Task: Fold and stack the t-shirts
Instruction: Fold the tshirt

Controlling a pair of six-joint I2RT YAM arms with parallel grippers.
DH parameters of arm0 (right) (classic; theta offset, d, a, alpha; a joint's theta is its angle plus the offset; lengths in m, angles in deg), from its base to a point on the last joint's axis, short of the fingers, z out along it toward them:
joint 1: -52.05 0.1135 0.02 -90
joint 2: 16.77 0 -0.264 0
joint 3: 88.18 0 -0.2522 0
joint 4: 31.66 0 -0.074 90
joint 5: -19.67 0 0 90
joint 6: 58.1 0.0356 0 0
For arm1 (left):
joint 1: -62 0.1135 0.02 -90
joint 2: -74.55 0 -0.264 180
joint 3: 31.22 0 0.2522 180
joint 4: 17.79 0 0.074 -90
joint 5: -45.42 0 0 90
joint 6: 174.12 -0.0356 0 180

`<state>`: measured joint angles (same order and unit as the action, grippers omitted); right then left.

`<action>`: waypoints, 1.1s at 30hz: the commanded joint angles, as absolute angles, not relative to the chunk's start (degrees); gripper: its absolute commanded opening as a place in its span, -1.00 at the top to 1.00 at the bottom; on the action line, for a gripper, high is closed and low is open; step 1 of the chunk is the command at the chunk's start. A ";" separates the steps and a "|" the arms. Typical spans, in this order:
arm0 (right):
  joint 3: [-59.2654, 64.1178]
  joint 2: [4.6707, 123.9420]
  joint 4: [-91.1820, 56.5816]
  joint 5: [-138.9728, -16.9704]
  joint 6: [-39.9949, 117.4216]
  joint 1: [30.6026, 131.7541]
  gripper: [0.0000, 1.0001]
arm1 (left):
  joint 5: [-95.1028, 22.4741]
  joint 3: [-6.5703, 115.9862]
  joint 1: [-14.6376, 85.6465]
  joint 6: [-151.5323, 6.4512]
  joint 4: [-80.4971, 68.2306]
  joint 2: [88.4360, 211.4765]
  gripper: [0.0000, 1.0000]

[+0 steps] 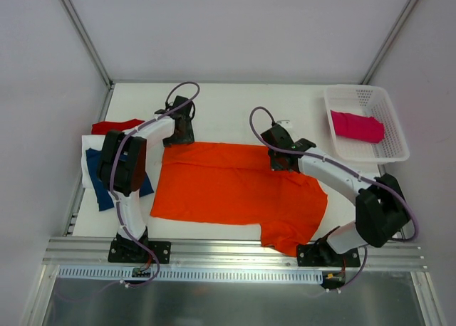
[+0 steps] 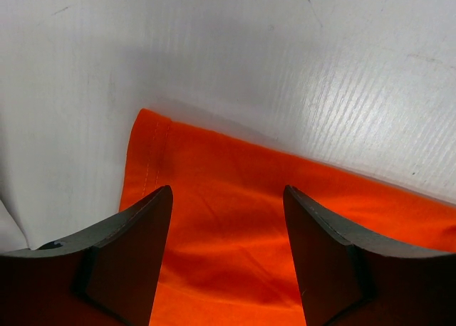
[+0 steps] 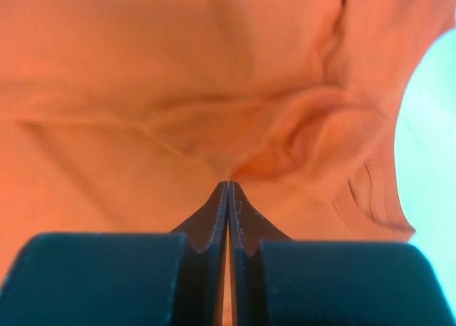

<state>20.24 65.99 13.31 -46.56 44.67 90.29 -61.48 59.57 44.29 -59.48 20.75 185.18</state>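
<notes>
**Station status: orange shirt spread out, left tool open, right tool closed on cloth**

1. Desk (image 1: 235, 102): white surface that carries all items.
2. Orange shirt (image 1: 235, 191): lies spread across the middle of the desk. One sleeve reaches the near edge toward the right side. The cloth is mostly flat, with wrinkles near its far edge.
3. Left tool (image 1: 182, 136): positioned at the far left corner of the orange shirt. In the left wrist view, the jaws stand apart, one finger (image 2: 135, 248) on each side of the cloth below, and nothing is held between them. Contact between the fingers and the cloth cannot be determined.
4. Right tool (image 1: 279, 161): positioned at the far edge of the orange shirt, right of centre. In the right wrist view, the jaws are pressed together, and folds of orange cloth converge on the tips, so the tool grips a pinch of the shirt.
5. Left edge of the desk: a white shirt (image 1: 90, 142), a navy shirt (image 1: 97, 171) lying on it, and a red shirt (image 1: 114, 126) just beyond them.
6. Far right corner: a white mesh basket (image 1: 395, 137) that contains a pink shirt (image 1: 356, 125).
</notes>
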 commanded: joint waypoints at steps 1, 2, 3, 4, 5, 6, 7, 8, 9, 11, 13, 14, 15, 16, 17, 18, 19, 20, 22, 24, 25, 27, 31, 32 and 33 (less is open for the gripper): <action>15.84 70.39 8.48 -46.59 42.36 88.36 0.96 | -61.71 58.30 43.46 -59.60 21.81 181.43 -0.28; 14.70 71.37 7.95 -47.47 41.92 87.83 0.96 | -61.89 58.21 43.46 -59.77 21.81 181.43 -0.28; 14.08 72.51 7.60 -48.00 41.92 86.60 0.96 | -61.80 58.13 43.55 -59.86 21.81 181.43 -0.28; 13.64 74.61 7.51 -48.35 41.74 86.07 0.96 | -61.80 58.12 43.46 -59.86 21.81 181.34 -0.28; 13.38 75.41 7.42 -48.71 41.66 85.63 0.97 | -61.54 58.04 43.46 -59.86 21.72 181.42 -0.28; 13.20 76.12 7.42 -48.80 41.65 85.36 0.97 | -61.54 58.04 43.46 -59.86 21.64 181.43 -0.28; 13.37 76.56 7.42 -48.88 41.74 85.01 0.97 | -61.45 58.04 43.46 -59.86 21.72 181.60 -0.28; 13.63 77.44 7.50 -48.89 41.66 85.01 0.98 | -61.54 58.04 43.46 -59.86 21.72 181.60 -0.28; 13.90 77.71 7.59 -49.06 42.00 85.01 0.98 | -61.63 58.12 43.46 -60.04 21.72 181.86 -0.28; 15.56 78.06 7.50 -49.50 42.27 85.01 0.98 | -61.63 58.12 43.55 -60.13 21.72 182.13 -0.28; 17.32 78.15 7.50 -50.03 42.71 85.01 0.98 | -61.71 58.13 43.46 -60.21 21.72 182.30 -0.28; 18.02 78.15 7.33 -50.11 42.80 85.01 0.98 | -61.63 58.12 43.46 -60.21 21.72 182.39 -0.28; 18.64 78.15 7.07 -50.72 42.88 85.01 0.98 | -61.63 58.12 43.46 -60.21 21.64 182.39 -0.28; 19.86 78.06 6.80 -51.17 43.23 85.01 0.98 | -61.71 58.12 43.46 -60.21 21.63 182.39 -0.27; 20.49 78.23 6.63 -52.30 43.41 85.10 0.98 | -61.63 58.12 43.55 -60.30 21.55 182.48 -0.27; 21.01 78.06 6.45 -52.75 43.67 85.19 0.98 | -61.63 58.12 43.46 -60.39 21.63 182.48 -0.27; 21.80 77.89 6.62 -52.84 44.29 85.45 0.99 | -61.63 58.12 43.46 -60.48 21.63 182.48 -0.27; 22.16 77.71 7.24 -52.41 44.64 85.80 0.99 | -61.80 57.95 43.55 -60.48 21.63 182.31 -0.28; 22.60 76.66 9.52 -51.26 45.87 87.12 0.99 | -62.33 57.77 43.46 -60.65 21.63 182.04 -0.27; 23.56 75.17 11.45 -50.73 46.66 88.52 0.99 | -62.59 57.60 43.55 -60.83 21.63 181.78 -0.27; 23.92 74.55 11.81 -50.73 47.10 89.05 0.99 | -62.59 57.60 43.46 -60.83 21.63 181.69 -0.27; 24.88 73.49 13.21 -50.03 48.33 90.37 0.99 | -62.33 57.60 43.46 -60.74 21.63 181.34 -0.27; 25.68 70.60 14.80 -49.50 49.74 92.13 0.98 | -62.15 57.51 43.55 -60.65 21.63 180.90 -0.27; 25.76 70.24 14.89 -49.67 49.83 92.56 0.98 | -62.15 57.51 43.46 -60.65 21.63 180.81 -0.27; 25.85 70.06 14.97 -49.85 50.09 92.66 0.98 | -62.07 57.51 43.55 -60.65 21.63 180.81 -0.27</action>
<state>25.37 72.85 11.93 -50.91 47.69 92.02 -61.55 57.63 44.29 -59.94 20.92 184.37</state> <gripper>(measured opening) 0.012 0.636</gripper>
